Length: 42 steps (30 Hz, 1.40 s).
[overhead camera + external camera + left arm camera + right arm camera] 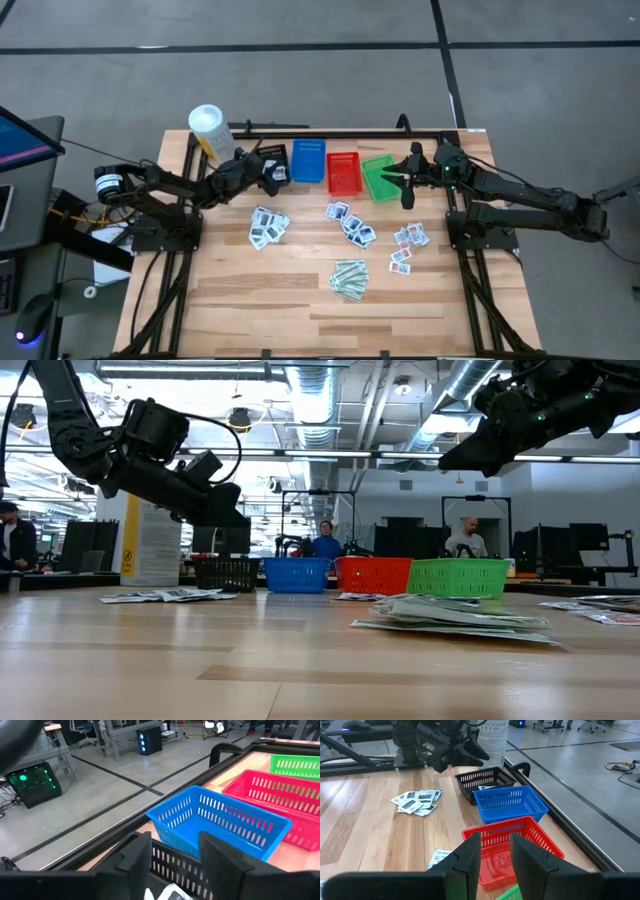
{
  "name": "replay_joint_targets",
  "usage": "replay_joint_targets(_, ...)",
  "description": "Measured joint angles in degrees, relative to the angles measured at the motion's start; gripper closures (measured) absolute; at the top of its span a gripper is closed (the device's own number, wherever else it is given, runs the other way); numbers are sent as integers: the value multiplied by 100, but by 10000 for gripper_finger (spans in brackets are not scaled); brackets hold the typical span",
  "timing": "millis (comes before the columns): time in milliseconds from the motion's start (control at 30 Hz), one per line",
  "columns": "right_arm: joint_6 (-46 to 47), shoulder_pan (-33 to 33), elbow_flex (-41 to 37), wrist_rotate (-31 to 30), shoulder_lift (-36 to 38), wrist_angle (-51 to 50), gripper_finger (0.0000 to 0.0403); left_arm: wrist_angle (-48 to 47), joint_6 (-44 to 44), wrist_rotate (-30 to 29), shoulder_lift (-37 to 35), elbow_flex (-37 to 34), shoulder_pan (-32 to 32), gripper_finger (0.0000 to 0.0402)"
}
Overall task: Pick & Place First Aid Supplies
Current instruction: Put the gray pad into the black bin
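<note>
Small white packets lie on the wooden table in three heaps, and pale-green strips are piled nearer the front. My left gripper is open and hovers over the black basket, where a white packet lies on the bottom. My right gripper is open and empty. It hangs above the green basket, beside the red basket.
Black, blue, red and green baskets stand in a row along the table's far edge. A tall white tub stands at the far left corner. Bare wood lies between the heaps and the near edge. People show in the room behind.
</note>
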<state>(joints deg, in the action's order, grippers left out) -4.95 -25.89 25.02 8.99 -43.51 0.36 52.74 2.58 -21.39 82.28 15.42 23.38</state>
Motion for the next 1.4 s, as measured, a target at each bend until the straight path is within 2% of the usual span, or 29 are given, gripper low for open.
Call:
replay_joint_targets(333,2,1,0,0,1,-3,305,1,-273,2,-2,-4,-27,234)
replay_joint_targets(467,2,2,-1,0,2,-4,305,-35,-284,104,-52,-5,-234,241)
replay_joint_targets(600,2,2,-2,0,0,-13,305,-242,36,106,-194,-13,-690,246)
replay_joint_targets(900,0,1,-2,0,1,-105,305,-1879,259,114,-1069,-20,-2091,248)
replay_joint_targets(1133,0,1,-2,0,1,-111,305,-2881,-255,127,-1552,-20,-2917,248)
replay_joint_targets(1400,0,0,-2,0,1,-120,305,-3493,-1417,376,-1314,-20,-3201,248)
